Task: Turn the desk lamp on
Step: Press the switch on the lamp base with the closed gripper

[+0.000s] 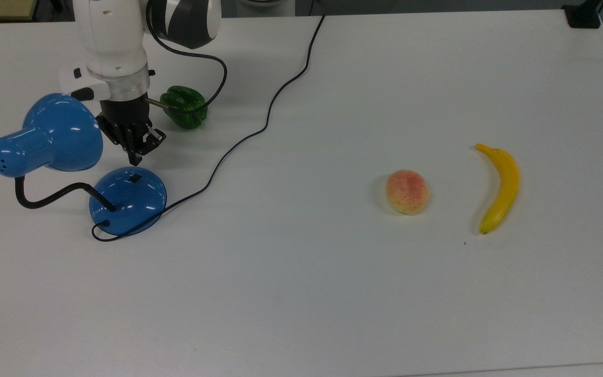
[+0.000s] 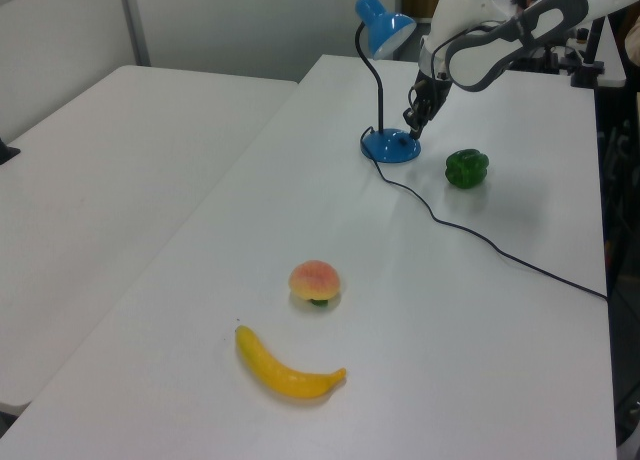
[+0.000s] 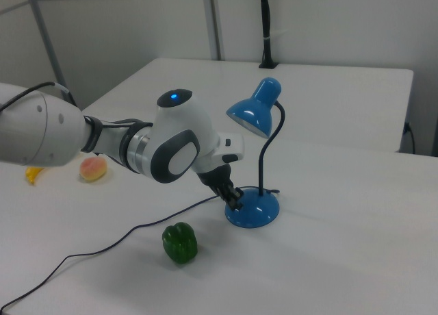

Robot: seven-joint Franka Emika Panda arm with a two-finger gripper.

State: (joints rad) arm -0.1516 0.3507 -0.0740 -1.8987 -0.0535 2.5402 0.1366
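Observation:
The desk lamp is glossy blue, with a bell shade (image 1: 60, 131), a black gooseneck (image 1: 50, 198) and a round domed base (image 1: 123, 207) at the top view's left. A small black switch (image 1: 135, 178) sits on the base's far side. My gripper (image 1: 135, 157) hangs just above the base's edge close to the switch, fingers shut together with nothing held. In the left view the gripper (image 2: 410, 130) hovers over the base (image 2: 392, 147). In the right view the gripper (image 3: 236, 202) is at the rim of the base (image 3: 254, 211), below the shade (image 3: 254, 113).
A green pepper (image 1: 185, 107) lies just to the top view's right of the arm. The lamp's black cord (image 1: 265, 115) snakes from the base to the table's far edge. A peach (image 1: 408, 191) and a banana (image 1: 499, 188) lie far to the top view's right.

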